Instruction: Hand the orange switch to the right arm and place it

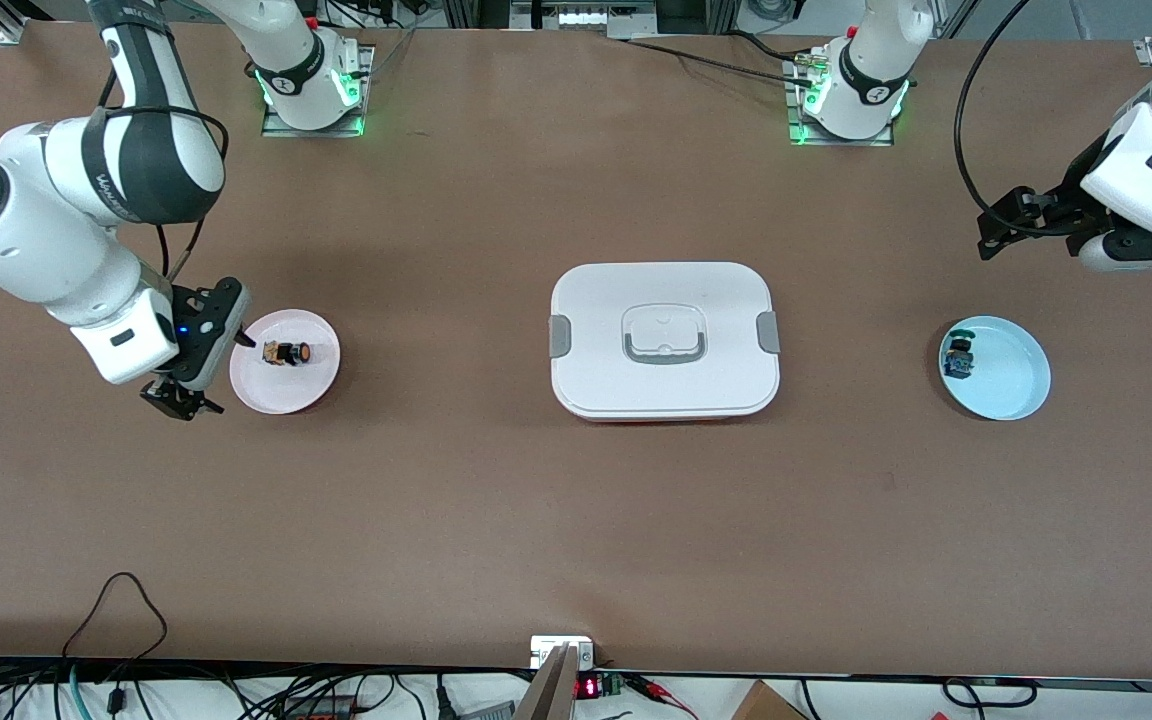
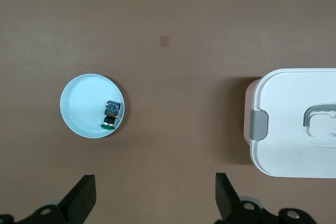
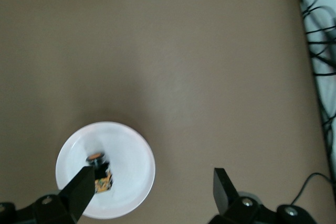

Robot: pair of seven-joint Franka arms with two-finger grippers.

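Nearest the front camera among the items is the white lidded box (image 1: 664,340) at mid-table (image 1: 496,520), lid on, grey latches at both ends. Toward the right arm's end of the table sits a pink plate (image 1: 285,385); the orange switch (image 1: 288,353) lies on it, on its side, orange cap pointing toward the box. Right gripper (image 1: 198,372) hangs high above the plate's outer edge, jaws released and spread wide. Switch is not between the jaws: it rests on the plate well below them, apart from both fingers. In the right wrist view one fingertip (image 3: 80,184) overlaps the plate rim next to the switch (image 3: 100,174), while the other finger stands over bare table well clear of the plate.

Toward the left arm's end, a light blue plate (image 1: 1011,390) carries a small part with a blue-green top (image 1: 959,356) near its rim. Left gripper (image 1: 1021,225) is held up over bare table farther from the front camera than that plate, jaws released, nothing in them; the left arm waits
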